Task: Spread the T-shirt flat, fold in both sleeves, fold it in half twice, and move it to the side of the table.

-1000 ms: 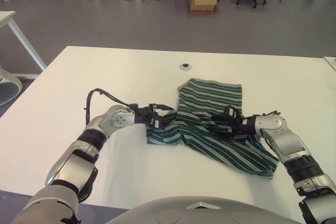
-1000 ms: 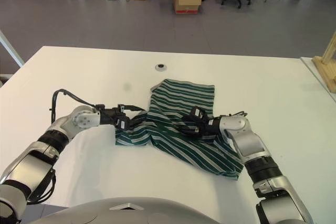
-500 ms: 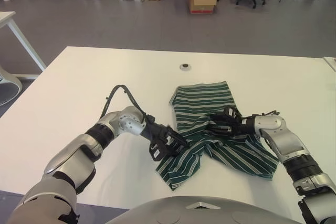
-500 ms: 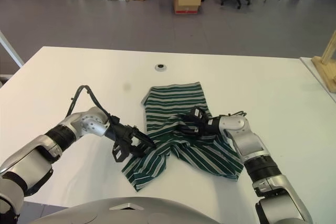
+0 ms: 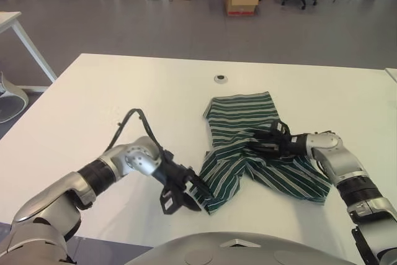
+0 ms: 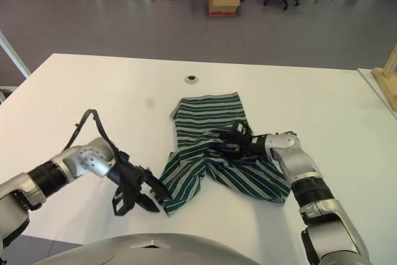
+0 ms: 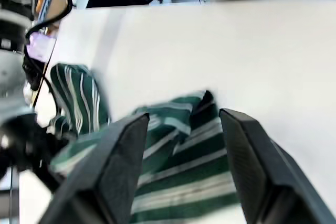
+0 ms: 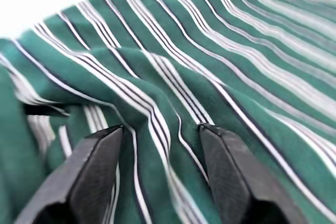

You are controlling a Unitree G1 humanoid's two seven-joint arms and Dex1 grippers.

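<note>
A: Where does the left arm sit?

B: Low over the white table, near its front edge; the left gripper is at the seven o'clock corner of the T-shirt; its fingers stand spread wide, released; the striped hem lies just beyond their tips.

A: And the shirt itself?

B: Green with pale stripes, lying on the table toward three o'clock from the table's middle; the far part lies fairly flat; the near part is bunched into folds; one flap runs out to seven o'clock, another to four o'clock beside the right forearm; a small round disc lies on the table at eleven o'clock from the shirt, apart from it.

A: The right side?

B: The right gripper rests on the shirt's middle, pointing toward nine o'clock; its fingers are apart, unclenched, lying on the cloth with a ridge of fabric between them.
</note>
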